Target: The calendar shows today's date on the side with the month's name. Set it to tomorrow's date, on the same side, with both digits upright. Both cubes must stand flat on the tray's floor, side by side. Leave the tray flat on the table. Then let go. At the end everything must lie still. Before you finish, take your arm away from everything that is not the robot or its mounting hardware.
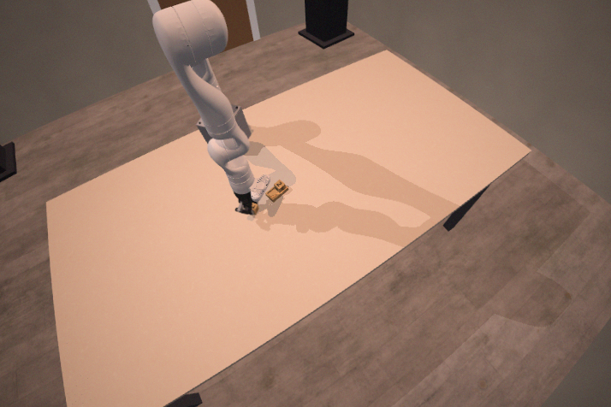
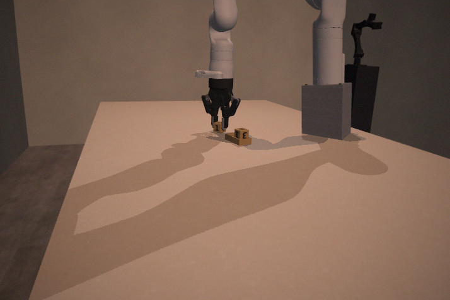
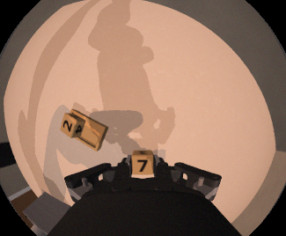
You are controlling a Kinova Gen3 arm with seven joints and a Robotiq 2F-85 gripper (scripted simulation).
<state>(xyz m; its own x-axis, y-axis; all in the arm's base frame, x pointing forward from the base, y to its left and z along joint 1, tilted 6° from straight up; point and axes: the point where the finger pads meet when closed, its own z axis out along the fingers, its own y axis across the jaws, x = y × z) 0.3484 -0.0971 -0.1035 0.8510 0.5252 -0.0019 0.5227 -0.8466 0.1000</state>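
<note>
The step in hand looked to be the re-facing of a small tan wooden cube with black digits [image 1: 254, 207] [image 2: 219, 126] [image 3: 143, 165], away from its holder. The black jaws [image 1: 246, 209] [image 2: 219, 123] were clamped on it, low over the pale peach worktop [image 1: 197, 284] [image 2: 254, 195] [image 3: 206, 101]; whether its underside touched could not be told. The next move probably called for settling it squarely and regripping, or carrying it into the free bay if its facing was already right.

In the wrist view, the shallow orange-brown wooden tray [image 1: 270, 197] [image 2: 237, 138] [image 3: 101, 141] lay at ten o'clock from the jaws, flat on the worktop. A second tan wooden cube [image 1: 280, 185] [image 2: 241, 133] [image 3: 69, 125] sat in the tray's ten o'clock end, the other bay vacant.

The held cube showed a 7 towards the wrist camera and a 1 in the exterior view; its neighbour showed a 2 on top.
</note>
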